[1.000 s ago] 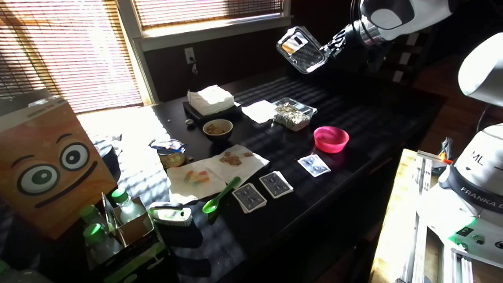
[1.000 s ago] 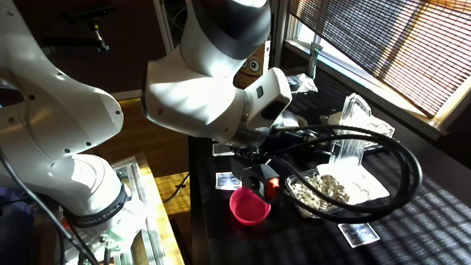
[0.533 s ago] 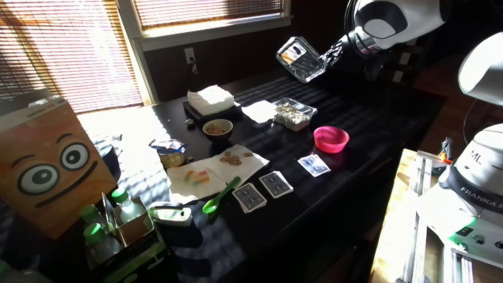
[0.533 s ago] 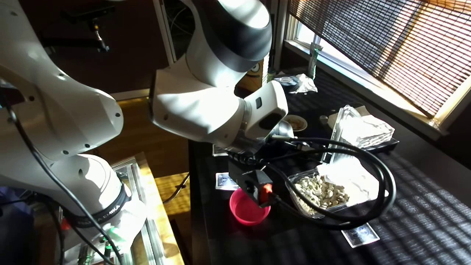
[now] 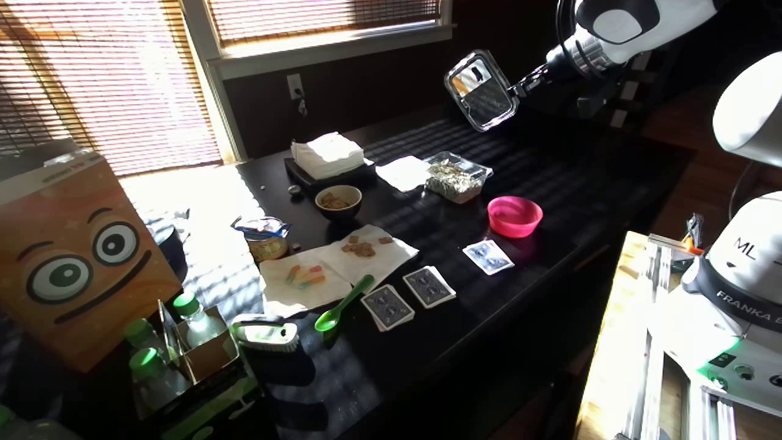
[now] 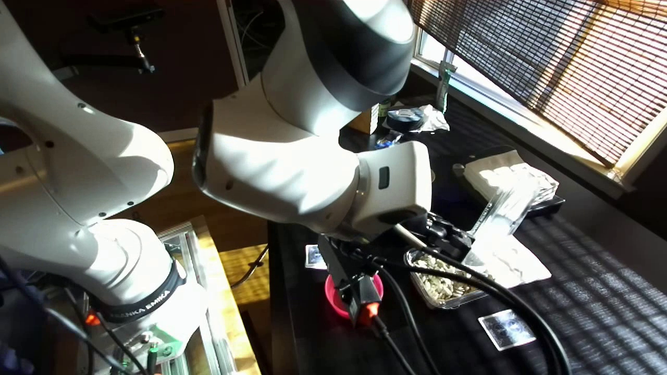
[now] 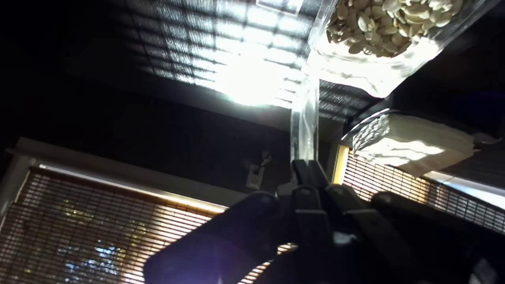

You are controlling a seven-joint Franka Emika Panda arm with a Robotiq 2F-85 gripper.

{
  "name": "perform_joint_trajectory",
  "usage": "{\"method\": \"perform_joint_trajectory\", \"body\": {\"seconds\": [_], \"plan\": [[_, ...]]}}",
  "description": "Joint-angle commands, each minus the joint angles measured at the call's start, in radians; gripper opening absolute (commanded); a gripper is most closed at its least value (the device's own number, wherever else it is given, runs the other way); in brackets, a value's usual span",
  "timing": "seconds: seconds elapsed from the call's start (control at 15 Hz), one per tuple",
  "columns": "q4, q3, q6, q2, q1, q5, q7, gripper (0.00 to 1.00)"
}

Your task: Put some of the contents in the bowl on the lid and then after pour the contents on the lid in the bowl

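My gripper [image 5: 518, 90] is shut on one edge of the square clear lid [image 5: 482, 91], which hangs tilted above the table. Seen edge-on in the wrist view, the lid [image 7: 305, 118] runs out from between the fingertips; no bits show on it in any view. The bowl, a clear square container [image 5: 464, 194], stands on the table below. Its contents, pale seeds [image 7: 378, 27], fill it in the wrist view. In an exterior view, the arm and its cables partly cover the contents [image 6: 443, 284], and the lid [image 6: 504, 208] leans behind them.
A pink bowl [image 5: 515, 218] stands beside the container. White napkins [image 5: 328, 156] are stacked on a dark holder, and a napkin sheet [image 5: 403, 173] lies by the container. Cards [image 5: 489, 256], a dark bowl [image 5: 338, 211] and a green spoon [image 5: 342, 305] sit nearby. Looping cables [image 6: 500, 291] hang from the arm.
My gripper has lowered the lid and shifted it, and the wrist has turned. The lid leans over more in an exterior view. The container and other table things stay put.
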Motion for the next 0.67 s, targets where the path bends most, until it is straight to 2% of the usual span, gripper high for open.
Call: {"method": "perform_joint_trajectory", "body": {"seconds": [0.0, 0.33, 0.6], "plan": [[0.039, -0.223, 0.036, 0.117, 0.187, -0.172, 0.214, 0.0], [0.035, -0.563, 0.012, 0.176, 0.504, -0.446, 0.539, 0.0], [0.027, -0.77, -0.012, 0.175, 0.698, -0.697, 0.823, 0.0]]}}
